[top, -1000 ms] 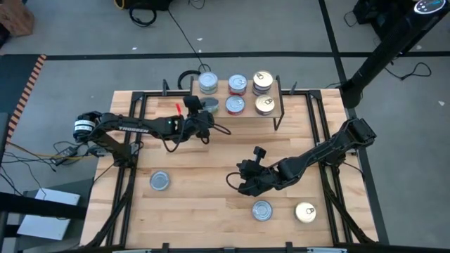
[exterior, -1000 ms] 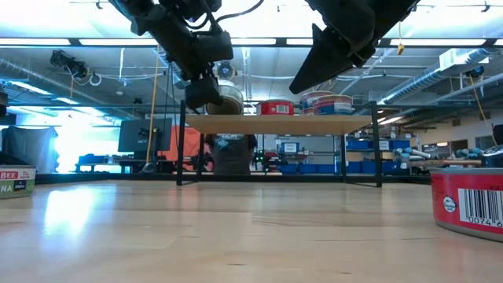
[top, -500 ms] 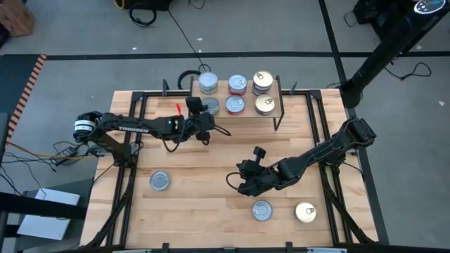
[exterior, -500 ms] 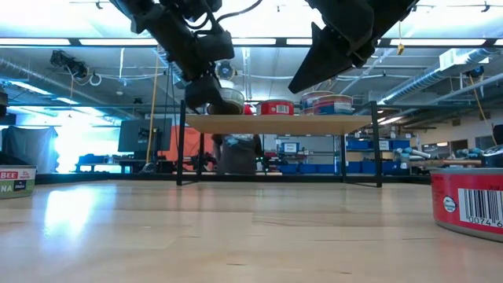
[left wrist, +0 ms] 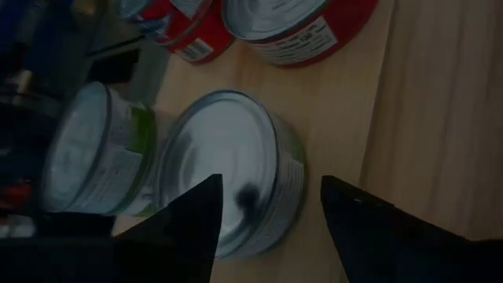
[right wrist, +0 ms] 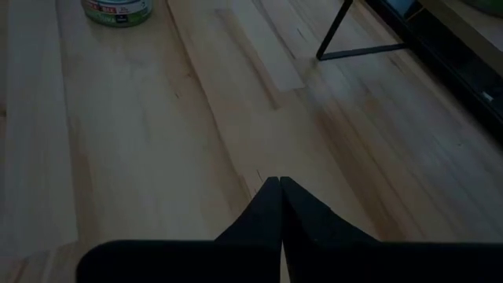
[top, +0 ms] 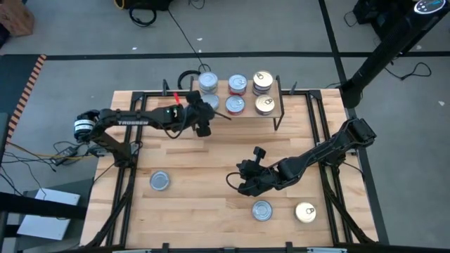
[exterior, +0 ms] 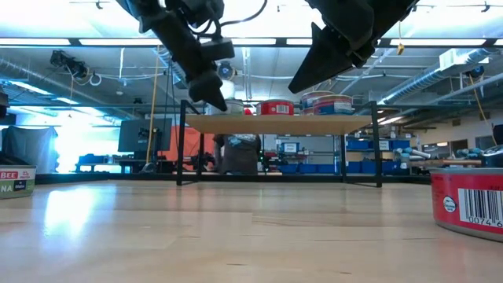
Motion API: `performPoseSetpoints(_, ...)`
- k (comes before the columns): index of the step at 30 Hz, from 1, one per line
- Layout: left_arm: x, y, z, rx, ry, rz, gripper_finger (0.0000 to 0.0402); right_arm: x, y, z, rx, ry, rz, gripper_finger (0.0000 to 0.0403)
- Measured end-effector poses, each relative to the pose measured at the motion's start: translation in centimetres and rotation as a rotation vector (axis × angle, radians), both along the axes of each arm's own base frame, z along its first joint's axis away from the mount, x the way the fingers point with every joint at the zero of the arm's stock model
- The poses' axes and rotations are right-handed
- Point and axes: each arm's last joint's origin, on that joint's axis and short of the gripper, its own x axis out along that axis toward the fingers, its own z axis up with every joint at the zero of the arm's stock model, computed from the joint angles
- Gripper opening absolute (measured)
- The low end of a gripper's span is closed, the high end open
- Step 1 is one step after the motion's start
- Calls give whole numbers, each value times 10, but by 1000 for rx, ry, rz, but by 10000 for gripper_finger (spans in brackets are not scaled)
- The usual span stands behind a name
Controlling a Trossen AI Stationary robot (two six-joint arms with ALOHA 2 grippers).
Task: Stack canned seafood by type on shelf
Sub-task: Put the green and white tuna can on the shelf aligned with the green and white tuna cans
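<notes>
With my left gripper [left wrist: 267,206] over the shelf [top: 246,114], jaws part open near a silver tin [left wrist: 232,177] that sits touching its neighbour [left wrist: 98,153], I fear nudging either off, while the right gripper [right wrist: 280,189], jaws pressed together, waits above the tabletop [top: 204,176].

High view evenly lit, sharp, soft shadows under both arms. Low view strongly backlit by ceiling strip lights [exterior: 259,41] and a blown-out bright patch on the left; arms silhouetted, glare on the near tabletop [exterior: 236,228], foreground blurred. Both wrist views dim, fingers [left wrist: 189,228] near-black and out of focus.
</notes>
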Motion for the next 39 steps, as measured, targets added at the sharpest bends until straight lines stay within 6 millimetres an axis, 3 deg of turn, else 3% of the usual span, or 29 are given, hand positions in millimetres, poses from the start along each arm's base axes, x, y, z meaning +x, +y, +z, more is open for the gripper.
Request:
performPoseSetpoints(8, -1, -2, -1, -28, 9, -20, 217, 0, 0, 0, -3, 3, 3, 7)
performPoseSetpoints(12, -2, -8, 5, -136, -61, -108, 199, -2, 0, -2, 23, 43, 33, 7)
performPoseSetpoints(18, -9, -17, 11, -298, -228, -255, 123, -6, 6, -4, 18, 71, 57, 7)
performPoseSetpoints(26, -23, -33, -26, -286, -371, -318, 11, -8, 10, -3, -12, 62, 58, 7)
performPoseSetpoints(31, -29, -34, -40, -255, -442, -325, 7, -7, 7, -3, -13, 62, 50, 7)
performPoseSetpoints(39, -31, -19, -39, -201, -468, -229, 3, -4, 3, -2, -9, 47, 34, 7)
